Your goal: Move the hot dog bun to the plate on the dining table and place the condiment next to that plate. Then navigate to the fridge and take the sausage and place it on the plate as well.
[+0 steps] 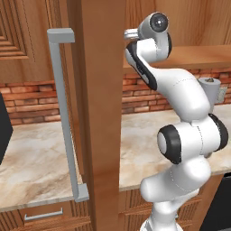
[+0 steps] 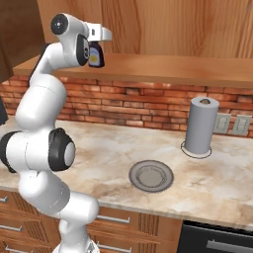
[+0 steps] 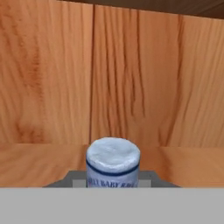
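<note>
Left base view: on the right, beyond the door, rises the white Franka arm with dark joints (image 1: 189, 149), reaching up into an open wooden wall cabinet; the cabinet's door with its long grey bar handle (image 1: 63, 117) stands edge-on before us. Below runs the beige marble counter (image 1: 40, 158) against a red brick backsplash (image 1: 31, 99).

Right base view: the two-finger gripper (image 2: 96, 49) is up at the wooden cabinet shelf (image 2: 173, 66), and a small dark bottle with a yellow label (image 2: 95, 55), which we take for the condiment, sits in it. On the counter stand a grey paper-towel roll (image 2: 200, 126) and a plain grey round plate (image 2: 151, 176), well apart.

Hand view: we see a pale, rounded bottle top with a dark blue band (image 3: 113, 159) right at the fingers, wood panels behind.

The jaws are closed on the bottle. We judge it light, rigid and smooth, so apt to slip or twist; a grip on the body below the neck looks safest.
</note>
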Motion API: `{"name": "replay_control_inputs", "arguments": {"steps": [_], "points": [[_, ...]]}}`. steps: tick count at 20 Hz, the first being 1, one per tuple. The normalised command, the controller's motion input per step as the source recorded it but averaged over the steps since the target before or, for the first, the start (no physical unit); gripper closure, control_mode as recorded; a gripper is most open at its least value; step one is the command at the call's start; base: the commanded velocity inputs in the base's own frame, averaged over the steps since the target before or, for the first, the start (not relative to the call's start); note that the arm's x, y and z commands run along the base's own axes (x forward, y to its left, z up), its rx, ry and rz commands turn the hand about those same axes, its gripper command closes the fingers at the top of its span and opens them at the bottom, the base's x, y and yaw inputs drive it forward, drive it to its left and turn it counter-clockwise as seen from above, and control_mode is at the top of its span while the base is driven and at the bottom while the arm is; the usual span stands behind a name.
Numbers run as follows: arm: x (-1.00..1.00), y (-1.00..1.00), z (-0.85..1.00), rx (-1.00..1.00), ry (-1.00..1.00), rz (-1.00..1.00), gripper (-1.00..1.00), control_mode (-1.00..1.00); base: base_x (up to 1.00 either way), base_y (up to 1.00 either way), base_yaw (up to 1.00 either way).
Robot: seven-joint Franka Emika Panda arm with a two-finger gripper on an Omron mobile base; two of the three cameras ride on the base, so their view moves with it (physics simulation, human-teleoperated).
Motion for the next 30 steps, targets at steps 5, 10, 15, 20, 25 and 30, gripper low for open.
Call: {"name": "replay_control_inputs", "arguments": {"steps": [5,10,15,20,25,30], "points": [[-0.39,0.00,0.00,0.00,-0.03,-0.01,1.00,-1.00,0.00,0.00,0.00],[-0.50,-0.07,0.06,0.00,-0.10,-0.04,1.00,-1.00,0.00,0.00,0.00],[-0.47,-0.18,0.36,0.00,-0.14,-0.10,1.00,-1.00,0.00,0.00,0.00],[-0.58,-0.22,0.54,0.00,-0.19,-0.12,1.00,-1.00,0.00,0.00,0.00],[-0.90,-0.08,0.06,0.00,-0.10,-0.07,1.00,-1.00,0.00,0.00,0.00],[-1.00,0.00,-0.15,0.02,-0.05,-0.05,1.00,-1.00,0.00,0.00,0.00]]}}
